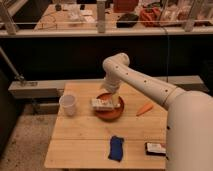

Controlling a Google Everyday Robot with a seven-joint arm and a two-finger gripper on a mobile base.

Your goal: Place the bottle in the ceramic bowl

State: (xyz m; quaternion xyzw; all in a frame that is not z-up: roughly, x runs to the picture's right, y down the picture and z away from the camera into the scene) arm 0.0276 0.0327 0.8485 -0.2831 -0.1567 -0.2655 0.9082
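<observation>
From the one camera, looking down on the wooden bench (85, 142), the white arm (145, 85) reaches in from the right and bends down over the ceramic bowl (111, 113). The hand (109, 93) hangs just above the bowl's far rim, fingers apart and holding nothing. The bottle (101, 104) lies on its side across the bowl's left part; its left end seems to jut past the rim, though the arm's shadow makes that hard to judge. To the left of the bowl stands a white cup (68, 105), close but apart. To the right lies a small orange thing (145, 108). Nearer, a blue cloth (116, 148) sits mid-bench, and a flat black-and-white box (155, 148) lies at the near right edge, beside the robot's white body (190, 135).
</observation>
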